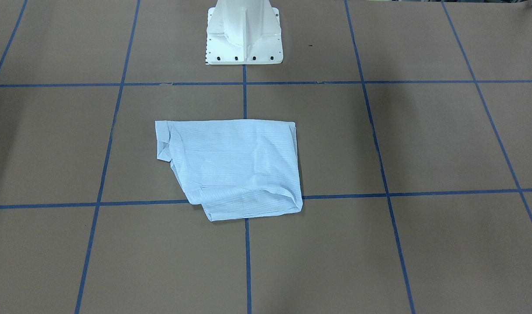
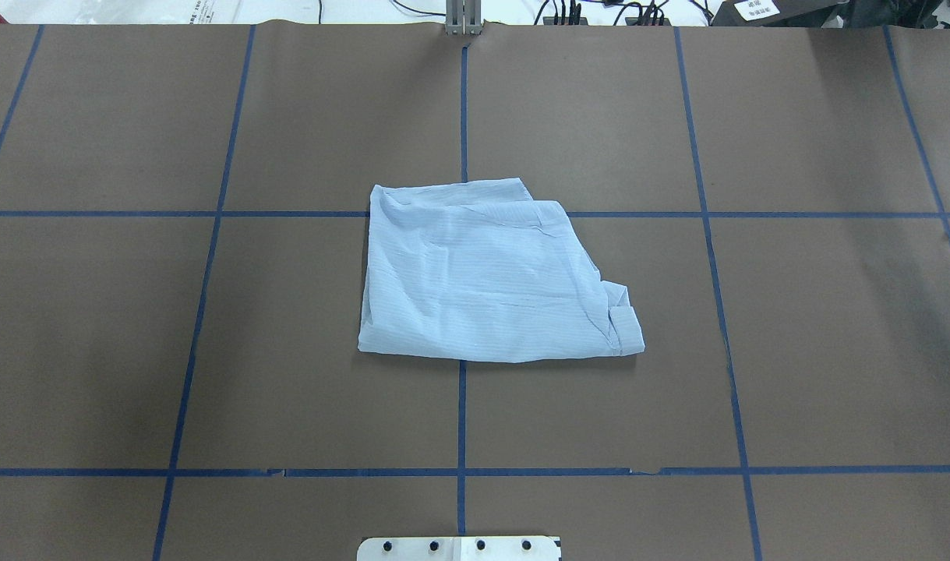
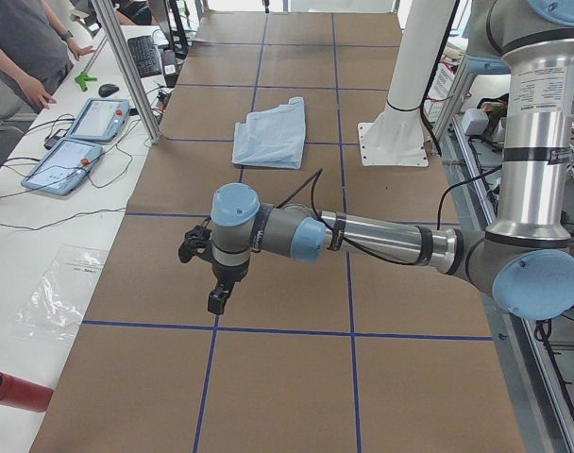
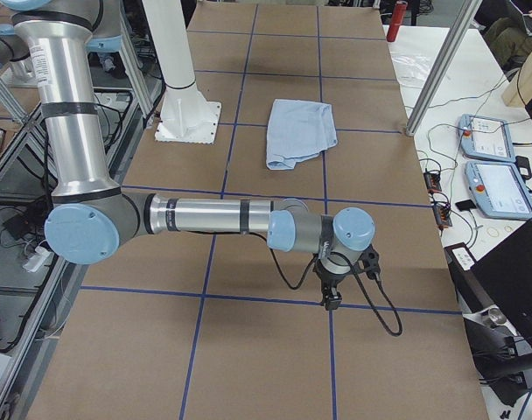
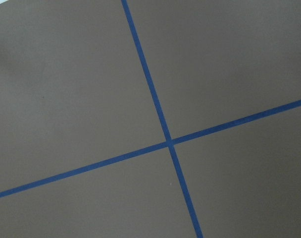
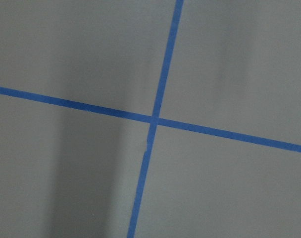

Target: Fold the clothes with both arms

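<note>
Front-facing view: the shirt lies folded in a compact, slightly skewed packet mid-table, near the white pedestal. No arm is over it.
Overhead view: the packet straddles the central blue tape, and a tucked bit shows at its right near corner. The folding looks finished or nearly so.
Left side view: the left arm is held up over bare table, well apart from the shirt, probably to keep clear of it. The left gripper points down; I cannot tell how far open it is.
Right side view: the right arm is posed the same way. I cannot tell the opening of the right gripper either.
Wrist views: only table and tape crossings, no fingers.
</note>
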You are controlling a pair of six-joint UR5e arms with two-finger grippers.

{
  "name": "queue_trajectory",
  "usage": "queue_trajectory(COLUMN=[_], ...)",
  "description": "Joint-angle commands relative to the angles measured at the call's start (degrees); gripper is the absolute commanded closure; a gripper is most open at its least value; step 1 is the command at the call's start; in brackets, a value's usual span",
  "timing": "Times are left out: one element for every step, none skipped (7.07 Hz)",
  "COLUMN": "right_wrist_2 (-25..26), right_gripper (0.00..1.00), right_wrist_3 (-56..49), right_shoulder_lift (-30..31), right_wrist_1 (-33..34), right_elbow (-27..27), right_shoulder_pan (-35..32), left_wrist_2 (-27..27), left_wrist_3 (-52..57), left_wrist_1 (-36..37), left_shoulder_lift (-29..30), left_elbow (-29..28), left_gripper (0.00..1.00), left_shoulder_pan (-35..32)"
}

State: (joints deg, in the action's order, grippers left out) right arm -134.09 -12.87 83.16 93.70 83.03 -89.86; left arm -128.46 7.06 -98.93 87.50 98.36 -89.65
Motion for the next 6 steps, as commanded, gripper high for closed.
queue_trajectory(right_wrist_2=[0.2, -0.1, 0.3, 1.3, 2.3, 2.2], right_gripper=[0.0, 0.0, 0.0, 0.0, 0.0, 0.0], right_wrist_3=[1.7, 9.0, 15.9, 16.7, 16.8, 17.3], right_shoulder_lift=[5.6, 6.0, 6.1, 8.0, 9.1, 9.1], right_wrist_1=[-8.3, -8.5, -8.5, -7.8, -5.5, -2.4], right_elbow=[-0.1, 0.6, 2.9, 8.2, 12.3, 14.8], right_shoulder_pan=[-2.1, -2.1, -2.1, -2.1, -1.9, -1.6], left_wrist_2=[-0.3, 0.1, 0.3, 0.4, 0.3, 0.2], left_wrist_3=[-0.3, -0.6, -0.6, -0.7, -4.5, -6.3], left_wrist_1=[-3.5, -2.9, -2.0, 0.6, 1.3, 1.3], left_shoulder_lift=[-1.6, -1.7, -1.6, -0.9, -0.4, -0.2], left_elbow=[-1.8, -1.7, -1.7, -1.3, -0.6, -0.4], left_gripper=[0.0, 0.0, 0.0, 0.0, 0.0, 0.0], left_shoulder_pan=[-0.2, -0.2, -0.1, 0.2, 0.4, 0.4])
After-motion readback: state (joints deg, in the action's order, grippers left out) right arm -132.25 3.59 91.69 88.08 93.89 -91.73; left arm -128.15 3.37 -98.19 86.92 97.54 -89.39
